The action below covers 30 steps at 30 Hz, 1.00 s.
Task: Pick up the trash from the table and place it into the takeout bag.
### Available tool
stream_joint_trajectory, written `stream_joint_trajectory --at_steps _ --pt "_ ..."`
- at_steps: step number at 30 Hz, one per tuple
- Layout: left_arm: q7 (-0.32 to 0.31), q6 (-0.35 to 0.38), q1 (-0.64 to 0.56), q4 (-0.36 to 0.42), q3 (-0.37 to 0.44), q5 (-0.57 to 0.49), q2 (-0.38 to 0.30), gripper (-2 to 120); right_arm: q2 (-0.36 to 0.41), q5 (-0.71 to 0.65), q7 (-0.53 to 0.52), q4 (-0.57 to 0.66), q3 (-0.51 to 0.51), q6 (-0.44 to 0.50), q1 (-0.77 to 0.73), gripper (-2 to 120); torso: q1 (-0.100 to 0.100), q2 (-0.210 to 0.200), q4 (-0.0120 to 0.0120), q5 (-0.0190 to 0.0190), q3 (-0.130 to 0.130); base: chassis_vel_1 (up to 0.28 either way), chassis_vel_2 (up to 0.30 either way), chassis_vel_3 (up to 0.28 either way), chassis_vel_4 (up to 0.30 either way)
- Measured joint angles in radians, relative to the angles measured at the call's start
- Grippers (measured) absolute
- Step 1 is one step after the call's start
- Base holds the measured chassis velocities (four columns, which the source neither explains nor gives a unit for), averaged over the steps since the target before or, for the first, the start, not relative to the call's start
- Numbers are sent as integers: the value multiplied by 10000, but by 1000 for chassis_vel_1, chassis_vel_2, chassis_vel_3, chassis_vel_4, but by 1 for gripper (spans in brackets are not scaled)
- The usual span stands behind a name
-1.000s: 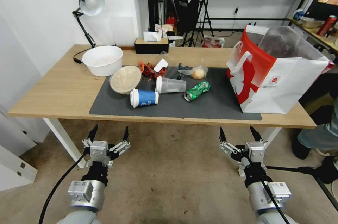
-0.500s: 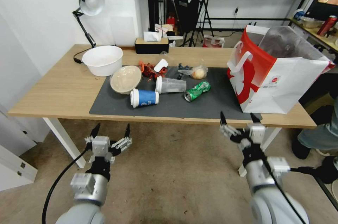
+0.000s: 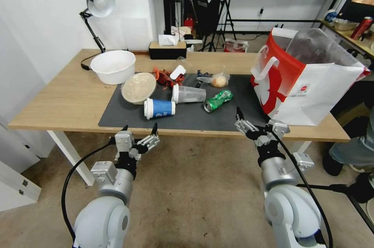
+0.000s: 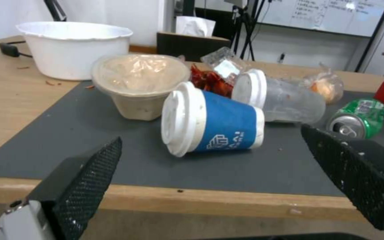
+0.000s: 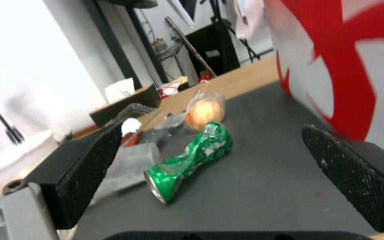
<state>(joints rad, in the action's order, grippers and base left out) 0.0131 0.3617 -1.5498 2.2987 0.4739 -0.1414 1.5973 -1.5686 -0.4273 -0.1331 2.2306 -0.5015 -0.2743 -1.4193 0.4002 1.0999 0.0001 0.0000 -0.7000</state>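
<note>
On the table's (image 3: 66, 100) dark mat (image 3: 194, 117) lies the trash: a beige bowl (image 3: 138, 87), red leftovers (image 3: 165, 77), a blue paper cup (image 3: 159, 108) on its side, a clear cup (image 3: 189, 94), a crushed green can (image 3: 218, 100) and a small bag of food (image 3: 219, 80). The takeout bag (image 3: 311, 96) stands open at the mat's right end. My left gripper (image 3: 140, 127) is open at the table's front edge, facing the blue cup (image 4: 214, 123). My right gripper (image 3: 257, 121) is open over the mat's front edge, facing the can (image 5: 192, 160), with the takeout bag (image 5: 347, 76) close beside it.
A white bowl (image 3: 113, 66), a desk lamp (image 3: 97, 2) and a tissue box (image 3: 168, 50) stand at the table's back left. A person's leg (image 3: 350, 150) is at the right, past the table's corner. Tripods and shelves fill the room behind.
Both arms have risen and reached forward from low over the floor. The left gripper now stands at the table's front edge. The right one has come over the mat.
</note>
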Motion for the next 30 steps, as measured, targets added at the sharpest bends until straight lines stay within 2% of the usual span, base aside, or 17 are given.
stream_joint_trajectory --at_steps 1,5,8,12,14,20,30 --pt "12 -21 22 -6 -55 -3 -25 100 44 -715 -298 -172 26 -55 207 100 0 0 -2 -1 0 0 0 0 0" --pt "17 -101 -23 10 -58 -4 -33 100 107 -1784 -756 -514 129 -196 638 100 0 0 -1 0 0 0 0 0 0" --pt "17 -207 -116 119 30 -1 -10 100 156 -3257 -1606 -1102 431 -488 1534 100 1 0 0 -1 0 0 0 0 0" --pt "17 -238 -180 180 70 2 3 100 152 -3887 -2065 -1411 599 -614 2061 100 0 0 0 -1 0 0 0 0 0" --pt "14 -311 -281 255 135 5 30 100 110 -4420 -2758 -1835 854 -831 2752 100 -2 0 0 -2 0 0 0 0 0" --pt "-1 -426 -430 346 220 30 60 100 -46 -4683 -3705 -2564 1263 -1215 3680 100 -3 0 -1 -1 0 0 0 0 0" --pt "-28 -551 -550 391 286 79 106 100 -180 -4816 -4514 -3557 1543 -1678 4459 100 -2 0 -1 0 1 0 0 0 0"
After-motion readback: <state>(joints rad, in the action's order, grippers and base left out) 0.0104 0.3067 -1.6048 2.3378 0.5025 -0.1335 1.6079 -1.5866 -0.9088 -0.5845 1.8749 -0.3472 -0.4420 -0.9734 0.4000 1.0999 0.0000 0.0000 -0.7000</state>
